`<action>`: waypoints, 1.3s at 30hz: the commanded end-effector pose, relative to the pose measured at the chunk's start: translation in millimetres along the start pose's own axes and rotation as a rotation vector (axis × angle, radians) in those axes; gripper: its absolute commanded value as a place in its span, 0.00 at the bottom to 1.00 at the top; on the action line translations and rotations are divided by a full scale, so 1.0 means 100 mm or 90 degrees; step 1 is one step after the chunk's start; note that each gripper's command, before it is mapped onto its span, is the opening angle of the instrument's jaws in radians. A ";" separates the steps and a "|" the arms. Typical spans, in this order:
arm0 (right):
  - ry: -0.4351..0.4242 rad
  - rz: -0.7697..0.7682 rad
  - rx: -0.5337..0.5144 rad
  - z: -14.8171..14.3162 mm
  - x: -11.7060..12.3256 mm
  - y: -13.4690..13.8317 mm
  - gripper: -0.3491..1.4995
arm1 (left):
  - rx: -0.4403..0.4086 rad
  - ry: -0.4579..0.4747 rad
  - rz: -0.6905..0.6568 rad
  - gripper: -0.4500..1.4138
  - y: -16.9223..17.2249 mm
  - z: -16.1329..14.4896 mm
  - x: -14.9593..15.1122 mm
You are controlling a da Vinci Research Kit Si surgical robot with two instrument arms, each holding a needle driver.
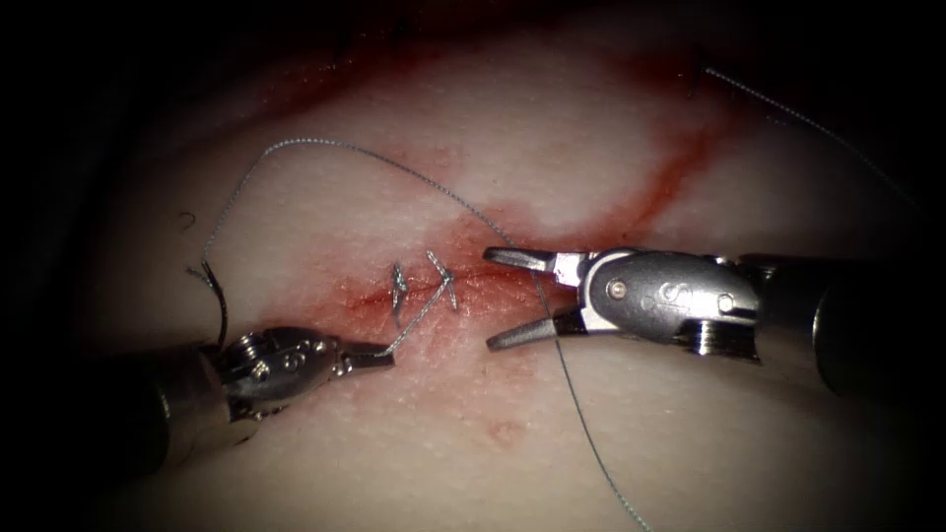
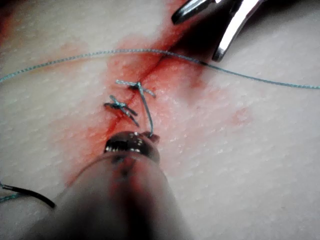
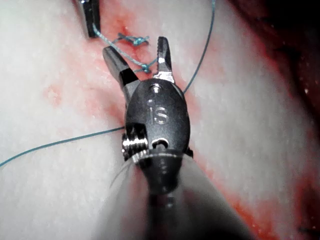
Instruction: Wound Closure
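The cut [image 1: 512,281] in the tissue [image 1: 591,433] carries two knotted stitches [image 1: 399,286] [image 1: 443,281]. My left tool [image 1: 379,357] is shut on a short thread end that rises from the right-hand knot; the same grip shows in the left wrist view [image 2: 150,136]. My right tool [image 1: 498,299] stands open just right of the stitches and holds nothing. The long thread [image 1: 325,144] arcs over the tissue and passes under the right tool. The dark curved needle [image 1: 221,305] lies free on the tissue at the left, beside the left tool's wrist [image 2: 35,194].
Red fluid [image 1: 680,177] stains the tissue around the cut and toward the upper right. Another strand of thread [image 1: 788,108] lies at the far upper right. The long thread trails off toward the lower edge [image 1: 611,483].
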 end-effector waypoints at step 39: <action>0.098 -0.123 -0.146 0.112 -0.062 -0.013 0.69 | 0.028 0.015 0.010 0.19 0.021 0.002 0.051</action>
